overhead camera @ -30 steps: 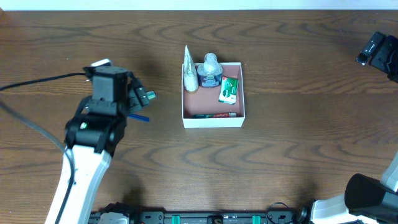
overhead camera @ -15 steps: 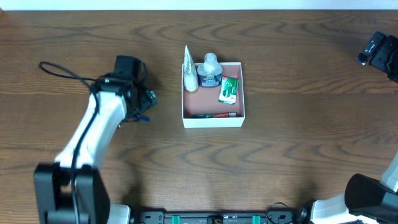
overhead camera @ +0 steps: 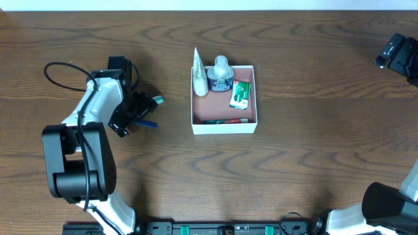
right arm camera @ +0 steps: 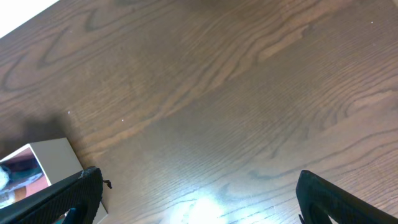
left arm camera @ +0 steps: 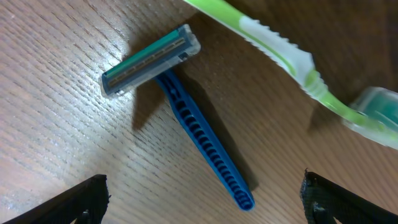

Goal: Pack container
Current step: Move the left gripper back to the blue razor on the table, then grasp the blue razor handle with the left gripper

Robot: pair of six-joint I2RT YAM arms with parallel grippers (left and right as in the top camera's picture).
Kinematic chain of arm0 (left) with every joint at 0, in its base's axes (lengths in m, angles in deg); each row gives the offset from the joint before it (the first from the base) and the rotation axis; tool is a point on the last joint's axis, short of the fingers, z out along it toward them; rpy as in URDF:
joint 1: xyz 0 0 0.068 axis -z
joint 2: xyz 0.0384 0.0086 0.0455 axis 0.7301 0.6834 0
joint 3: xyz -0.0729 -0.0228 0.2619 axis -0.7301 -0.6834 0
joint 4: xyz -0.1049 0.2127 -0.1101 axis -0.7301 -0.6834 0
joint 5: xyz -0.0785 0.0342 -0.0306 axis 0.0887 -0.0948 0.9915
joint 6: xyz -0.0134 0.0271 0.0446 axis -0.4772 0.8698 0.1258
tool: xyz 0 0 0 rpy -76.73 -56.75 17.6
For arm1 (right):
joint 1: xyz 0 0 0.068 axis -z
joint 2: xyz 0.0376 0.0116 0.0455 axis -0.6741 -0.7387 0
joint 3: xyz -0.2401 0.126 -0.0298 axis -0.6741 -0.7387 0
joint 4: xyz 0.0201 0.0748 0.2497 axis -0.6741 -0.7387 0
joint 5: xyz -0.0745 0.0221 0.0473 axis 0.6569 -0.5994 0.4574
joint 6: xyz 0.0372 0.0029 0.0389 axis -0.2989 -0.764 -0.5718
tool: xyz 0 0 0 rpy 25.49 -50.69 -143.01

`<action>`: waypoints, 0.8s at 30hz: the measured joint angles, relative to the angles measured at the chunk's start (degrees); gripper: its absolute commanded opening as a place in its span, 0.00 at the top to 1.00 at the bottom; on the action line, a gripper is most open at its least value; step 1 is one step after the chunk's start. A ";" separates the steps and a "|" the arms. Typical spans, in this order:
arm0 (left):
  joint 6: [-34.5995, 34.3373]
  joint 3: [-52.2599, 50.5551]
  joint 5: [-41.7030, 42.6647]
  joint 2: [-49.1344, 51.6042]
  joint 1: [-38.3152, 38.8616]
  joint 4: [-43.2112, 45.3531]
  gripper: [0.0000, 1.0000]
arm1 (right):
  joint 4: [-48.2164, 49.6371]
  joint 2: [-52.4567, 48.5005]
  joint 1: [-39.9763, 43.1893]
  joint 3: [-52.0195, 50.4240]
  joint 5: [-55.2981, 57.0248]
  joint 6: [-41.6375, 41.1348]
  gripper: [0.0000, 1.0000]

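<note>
Dark brown wood table (overhead camera: 294, 170), and the white container (overhead camera: 224, 128) is sitting about in the middle of it, toward the far edge. It's already holding a few things: a white tube (overhead camera: 198, 73) standing in the far left corner, a bottle (overhead camera: 221, 73) beside it, a green packet (overhead camera: 240, 93) on the right side, and something thin lying along the near wall that I can't make out.

Left arm is folding back on itself: it's rising from its base, bending at the elbow toward the far side, then pointing the wrist back down at the table left of the container. The left gripper (overhead camera: 132, 113) is hanging low over a blue razor (left arm camera: 200, 138) with its fingers spread wide and nothing between them. The razor is lying flat on the wood, head toward the far side in the wrist view. A green toothbrush (left arm camera: 281, 51) is lying just beside it, not touching as far as I can tell.

The right gripper (overhead camera: 397, 55) is parking way off at the far right corner, tilting down at bare table, fingers also gaping wide and gripping nothing. A corner of the container is peeking in at the left of its camera.
</note>
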 measured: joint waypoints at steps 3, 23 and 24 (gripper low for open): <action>-0.11 0.00 0.55 0.22 -0.09 0.00 0.09 | 0.00 0.00 0.00 0.00 0.00 0.00 0.01; 0.04 0.00 -2.10 0.57 -0.09 -0.17 0.25 | 0.00 0.00 0.00 0.00 0.00 0.00 0.01; 0.02 0.00 -2.12 0.85 -0.09 -0.17 0.26 | 0.00 0.00 0.00 0.00 0.00 0.00 0.01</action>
